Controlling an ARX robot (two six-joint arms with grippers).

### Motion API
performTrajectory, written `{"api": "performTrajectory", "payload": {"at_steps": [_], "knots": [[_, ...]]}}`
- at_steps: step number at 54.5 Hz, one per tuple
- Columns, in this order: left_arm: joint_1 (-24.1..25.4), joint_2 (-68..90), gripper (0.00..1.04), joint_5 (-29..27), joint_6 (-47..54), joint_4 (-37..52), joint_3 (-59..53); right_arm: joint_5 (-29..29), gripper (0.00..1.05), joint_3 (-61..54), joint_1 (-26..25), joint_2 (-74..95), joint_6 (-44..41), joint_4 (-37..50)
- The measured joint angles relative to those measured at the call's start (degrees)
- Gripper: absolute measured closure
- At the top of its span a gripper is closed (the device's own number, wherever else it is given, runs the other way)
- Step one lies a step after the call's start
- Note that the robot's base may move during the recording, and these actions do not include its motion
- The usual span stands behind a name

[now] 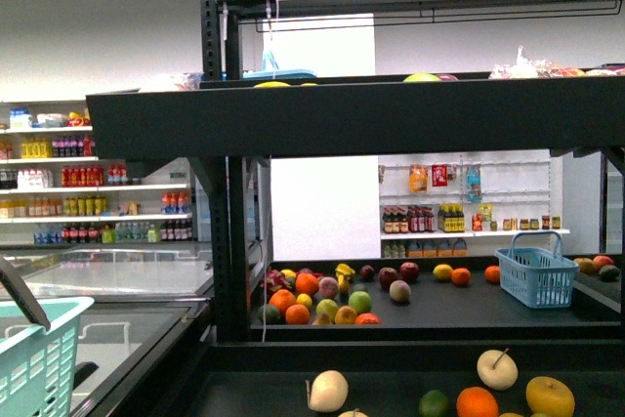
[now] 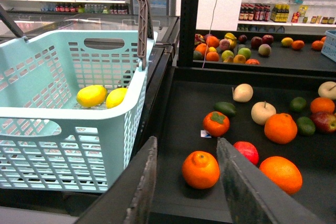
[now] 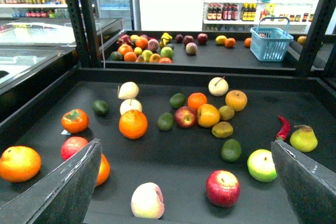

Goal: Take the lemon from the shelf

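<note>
2 yellow lemons point(image 2: 92, 96) side by side — teal basket

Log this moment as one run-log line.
left gripper: open, over orange on shelf | right gripper: open, empty | teal basket: two lemons | step: next lemon not yet grasped

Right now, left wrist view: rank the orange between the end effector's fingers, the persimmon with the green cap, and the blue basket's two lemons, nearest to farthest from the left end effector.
1. Orange: on the shelf deck, between the open left end effector fingers.
2. Persimmon: farther back on the deck.
3. Lemons: inside the basket, off to the side; side by side, too close to rank.
</note>
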Motion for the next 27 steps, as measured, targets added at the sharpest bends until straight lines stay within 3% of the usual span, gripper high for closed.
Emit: {"api": "performTrajectory", "payload": {"at_steps": [10,27], "knots": [[0.0,0.0,0.07,0.0,0.0,0.0,0.0,0.0,0.07,0.0,0.0,0.0,0.0,0.0],[0.0,0.0,0.08,0.0,0.0,0.0,0.0,0.0,0.07,0.0,0.0,0.0,0.0,0.0]]}}
